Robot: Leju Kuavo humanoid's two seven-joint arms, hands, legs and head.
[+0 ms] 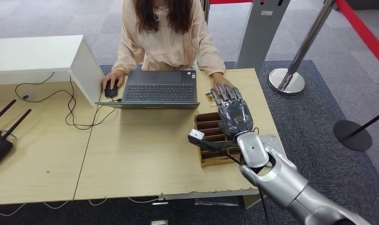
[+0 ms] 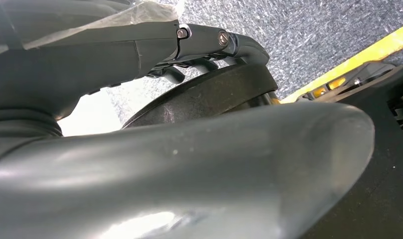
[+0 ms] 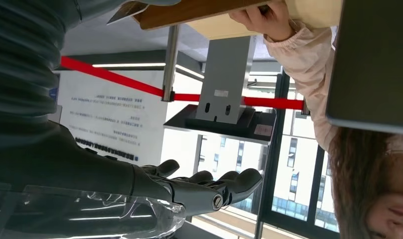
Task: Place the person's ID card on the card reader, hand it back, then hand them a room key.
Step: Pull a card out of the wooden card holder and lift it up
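Note:
My right hand [image 1: 233, 111] hovers flat over the far end of a brown wooden slotted box [image 1: 209, 140] at the table's right side. Its fingers [image 3: 224, 185] are stretched out and apart, with nothing in them. Just beyond its fingertips, the person's hand [image 1: 222, 86] rests on the table next to the laptop. A pale flat device [image 1: 271, 139] lies by the table's right edge, partly hidden under my forearm. No card shows in either of our hands. My left hand [image 2: 204, 40] appears as dark shapes close to the lens; how its fingers lie cannot be told.
The person sits across the table at a dark laptop [image 1: 159, 88], their other hand on a mouse [image 1: 111, 89]. Black cables [image 1: 70, 105] and a router [image 1: 0, 140] lie at the left beside a white box [image 1: 37, 56]. Stanchions [image 1: 286, 79] with a red belt stand at the right.

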